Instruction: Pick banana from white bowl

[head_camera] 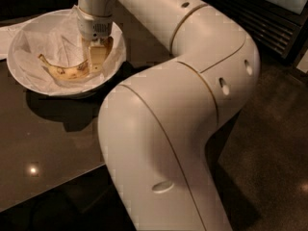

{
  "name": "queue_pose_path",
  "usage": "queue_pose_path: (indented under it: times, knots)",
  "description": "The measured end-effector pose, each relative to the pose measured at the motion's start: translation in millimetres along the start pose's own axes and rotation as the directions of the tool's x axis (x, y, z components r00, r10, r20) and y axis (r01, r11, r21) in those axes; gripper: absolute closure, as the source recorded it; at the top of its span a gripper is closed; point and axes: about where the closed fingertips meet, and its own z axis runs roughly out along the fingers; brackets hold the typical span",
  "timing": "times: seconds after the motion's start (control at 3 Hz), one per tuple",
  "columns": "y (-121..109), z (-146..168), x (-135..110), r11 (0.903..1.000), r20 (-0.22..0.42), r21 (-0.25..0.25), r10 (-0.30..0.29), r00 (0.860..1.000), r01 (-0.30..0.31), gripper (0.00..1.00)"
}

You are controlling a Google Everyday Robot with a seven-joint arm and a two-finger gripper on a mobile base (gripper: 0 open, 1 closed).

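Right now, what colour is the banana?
The banana is yellow, brown-speckled (camera view); the tool is in the white bowl.

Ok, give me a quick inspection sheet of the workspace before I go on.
Surface: dark glossy table, with one small light reflection.
Job's things: banana is held in the gripper, being lifted off the white bowl's crinkled paper liner.
Clutter: flat white paper sheet on the table, left of the bowl.
Grippers: gripper is down inside the bowl, at the banana's right end.
Cables: nothing seen.
Surroundings: dark slatted panel behind the arm; dark floor.
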Motion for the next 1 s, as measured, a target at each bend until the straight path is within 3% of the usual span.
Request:
queue_pose_path:
  times: [0.33,1.0]
  knots:
    - [8.1,-18.3,-4.0,0.9991,0.056,0.04,-0.017,0.998,0.015,1.0]
    - [37.3,-90.5,-26.1,0.9872,0.006,0.149,-0.059,0.998,0.057,1.0]
